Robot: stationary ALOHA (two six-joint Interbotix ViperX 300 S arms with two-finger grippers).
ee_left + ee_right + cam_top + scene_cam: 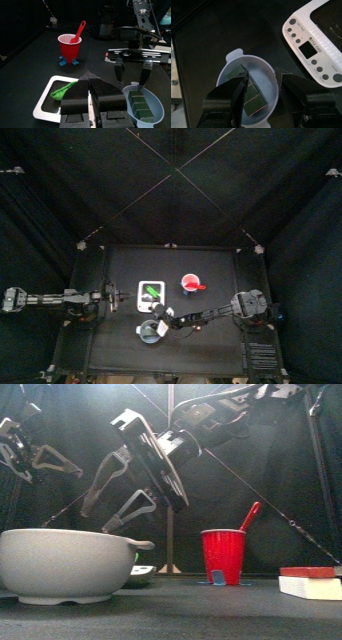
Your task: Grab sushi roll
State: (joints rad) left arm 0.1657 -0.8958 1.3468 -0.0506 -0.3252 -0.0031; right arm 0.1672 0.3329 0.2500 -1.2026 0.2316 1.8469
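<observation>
The sushi roll (248,90) is taken to be one of the dark green blocks lying in a row on the floor of a pale blue-grey bowl (232,62), which stands near the front of the table (201,343), just beside a white slab (45,106) that bears a green piece. The blocks touch one another, so that no single one can be told apart as the target. Directly above the bowl the right gripper (261,79) is held, turned downward, its jaws spread wide, one finger over the row and the other by the bowl's rim, and nothing caught between them; no contact with the blocks or the bowl's rim can be seen. The step in hand is therefore judged to be the approach, with the grasp itself not yet made. What is called for next, it is judged, is a descent into the bowl so that one block is brought between the fingers, clear of the rim, and then a gentle closing. A red cup (69,46) stands well apart at the back. The left gripper (91,80) is parked at the table's left side, jaws pressed together and empty.
</observation>
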